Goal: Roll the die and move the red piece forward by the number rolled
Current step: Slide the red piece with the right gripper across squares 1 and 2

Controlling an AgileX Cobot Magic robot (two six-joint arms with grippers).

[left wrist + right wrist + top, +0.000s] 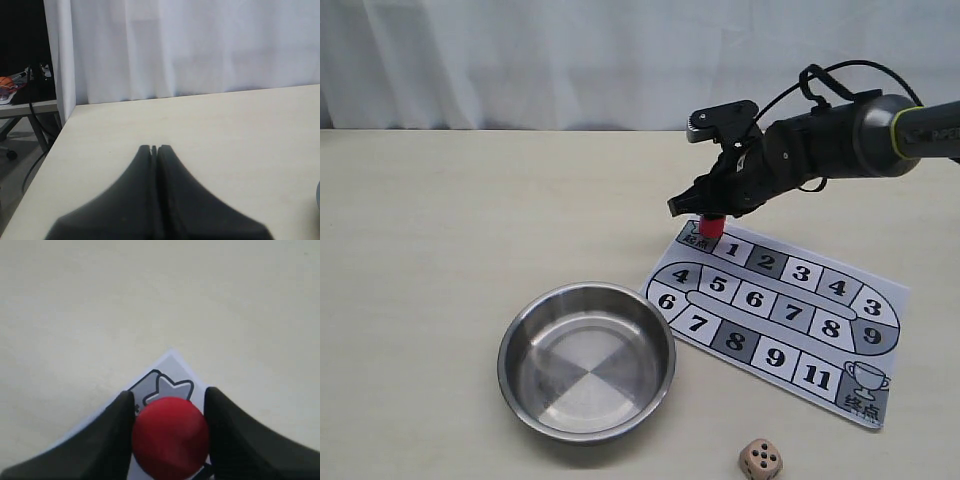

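Red piece (170, 440), which I judge light, stiff and a little slippery, is pinched across its round sides by my right pincer (170, 393).

The metal bowl (535, 340) is shiny and smooth, with bright streaks inside. The die (760, 459) looks like pale wood with black dots and smooth round corners. The red piece (711, 228) is smooth and a bit dull, maybe plastic. The game board (790, 320) is flat printed paper. The table (470, 230) is pale, smooth and not shiny. The curtain (570, 60) is white cloth with soft folds. The left claw (154, 150) and the right claw (169, 392) are black and dull.
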